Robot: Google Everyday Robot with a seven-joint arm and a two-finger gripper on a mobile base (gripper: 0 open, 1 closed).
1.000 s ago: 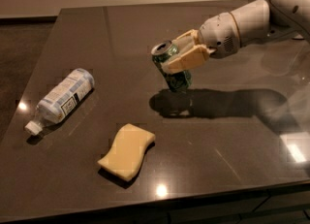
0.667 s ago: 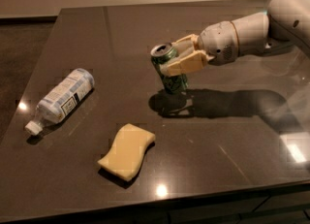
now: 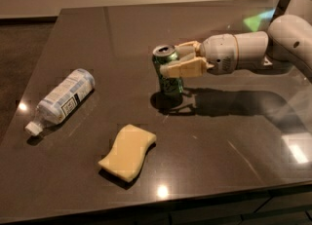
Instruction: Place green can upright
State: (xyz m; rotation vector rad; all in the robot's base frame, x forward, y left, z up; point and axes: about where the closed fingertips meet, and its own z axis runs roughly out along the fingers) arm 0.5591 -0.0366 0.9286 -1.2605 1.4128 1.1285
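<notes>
The green can (image 3: 171,84) is held nearly upright just above the dark table (image 3: 229,136), near its middle, with its silver top facing up. My gripper (image 3: 170,59) reaches in from the right and is shut on the can's upper half. One tan finger (image 3: 184,68) crosses the can's front and the other (image 3: 188,47) sits behind it. The can's base is still just above the tabletop, above its own reflection.
A white-labelled plastic bottle (image 3: 62,100) lies on its side at the left. A yellow sponge (image 3: 127,151) lies in front of the can, toward the near edge. My white arm (image 3: 273,48) stretches over the table's right side. The table's front edge runs along the bottom.
The can was tilted in my gripper. It is now nearly straight with its base just off the table. The gripper is still around it and sits more level.
</notes>
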